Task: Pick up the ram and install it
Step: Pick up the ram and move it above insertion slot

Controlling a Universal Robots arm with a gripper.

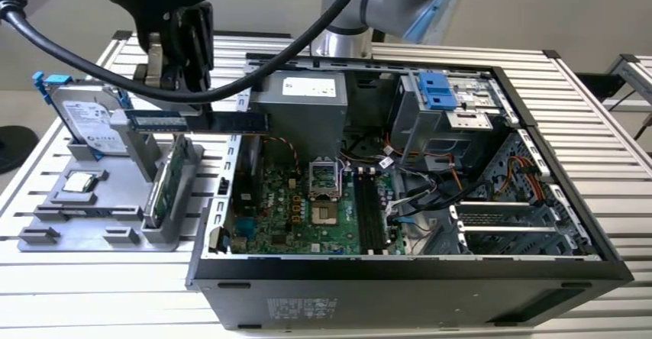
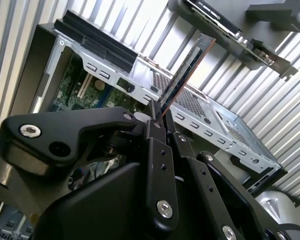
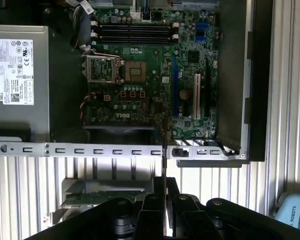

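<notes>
Aloft in the upper left of the exterior view, your end effector (image 1: 183,101) is clenched on the ram (image 1: 229,122). It holds the stick above the gap between the grey parts fixture (image 1: 61,221) and the open computer case (image 1: 408,282) on the slatted desk (image 1: 102,301). The stick's long axis runs level across that frame. The motherboard's memory slots (image 1: 369,215) run up and down it, lower and toward the exterior view's right of the ram, so stick and slots lie crosswise.

The first wrist view confirms this from above. There the ram (image 3: 163,150) shows edge-on as a thin dark line reaching out from the end effector (image 3: 163,195) over the case wall, and the memory slots (image 3: 135,32) lie well beyond, set across its line. The second wrist view shows the grip itself: black fingers (image 2: 157,165) pressed flat on both faces of the ram (image 2: 184,72). The expansion card (image 1: 171,177) and hard drive (image 1: 87,117) sit in the fixture.
</notes>
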